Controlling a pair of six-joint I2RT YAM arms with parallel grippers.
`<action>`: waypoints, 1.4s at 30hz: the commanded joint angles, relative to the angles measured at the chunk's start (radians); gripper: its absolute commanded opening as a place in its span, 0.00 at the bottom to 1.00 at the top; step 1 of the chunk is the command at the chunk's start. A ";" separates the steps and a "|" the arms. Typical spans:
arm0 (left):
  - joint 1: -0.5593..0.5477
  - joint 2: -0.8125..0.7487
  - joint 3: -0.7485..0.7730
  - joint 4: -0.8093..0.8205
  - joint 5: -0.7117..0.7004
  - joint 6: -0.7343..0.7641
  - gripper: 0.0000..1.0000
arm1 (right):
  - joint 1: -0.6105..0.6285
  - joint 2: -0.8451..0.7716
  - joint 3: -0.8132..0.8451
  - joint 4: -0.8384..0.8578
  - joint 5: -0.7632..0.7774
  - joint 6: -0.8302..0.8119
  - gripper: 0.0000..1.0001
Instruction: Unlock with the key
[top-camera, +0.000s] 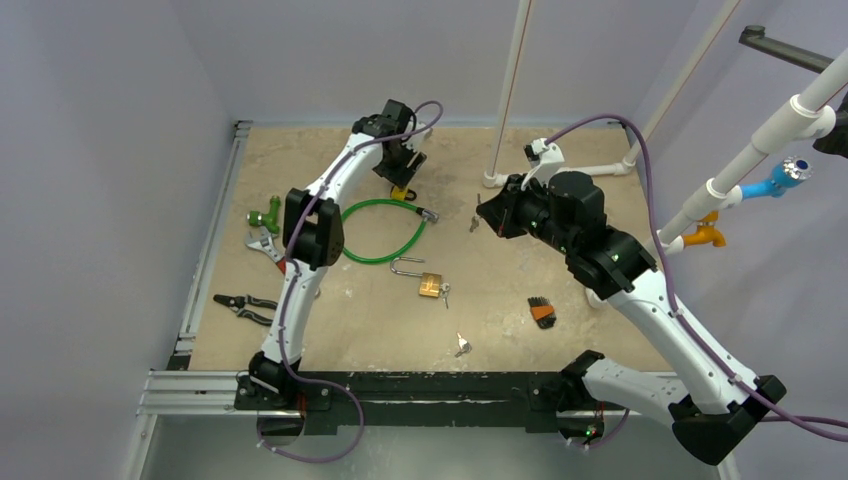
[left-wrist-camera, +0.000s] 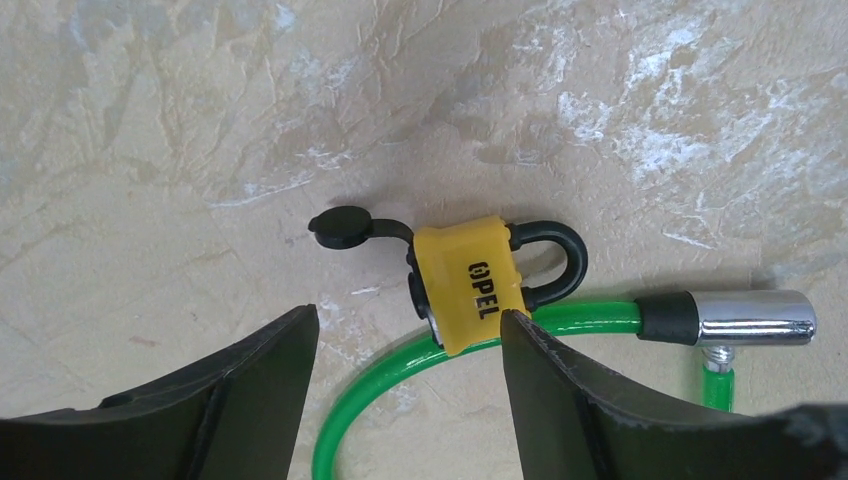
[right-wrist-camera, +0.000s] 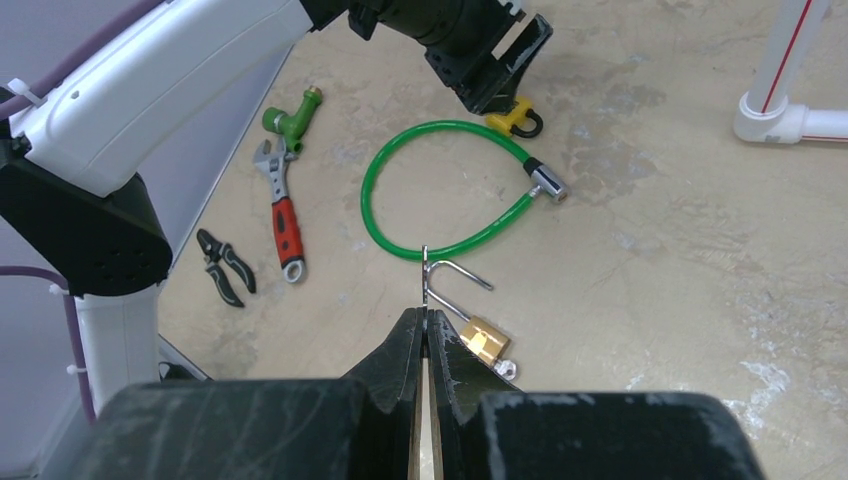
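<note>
Left claw (left-wrist-camera: 408, 318) hung spread over green cable (left-wrist-camera: 590, 317), straddling yellow padlock (left-wrist-camera: 470, 285) lying there, probably to brace it. Right claw (right-wrist-camera: 424, 318), well apart, was pressed together pinching key (right-wrist-camera: 425, 268), tip out, seemingly ready for insertion.

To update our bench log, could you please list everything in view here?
cable lock: one, green, centre-left
yellow padlock: one, yellow, far side, beside the cable lock
brass padlock: one, brass, table centre
loose key: one, silver, near edge
wrench: one, red-handled, left side
pliers: one, black, left side
nozzle: one, green, left side
hex-key set: one, orange and black, right of centre
pipes: several, white, far right
left end effector: one, black, open over the yellow padlock
right end effector: one, black, shut on held key
</note>
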 joint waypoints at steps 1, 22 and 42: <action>-0.010 0.036 0.012 -0.023 0.003 -0.034 0.66 | -0.003 -0.009 0.001 0.056 -0.008 -0.003 0.00; -0.026 0.056 0.065 -0.035 0.078 -0.098 0.64 | -0.004 -0.008 -0.010 0.078 -0.027 0.005 0.00; -0.033 0.059 -0.005 0.053 -0.034 -0.009 0.35 | -0.003 -0.006 -0.002 0.080 -0.033 0.004 0.00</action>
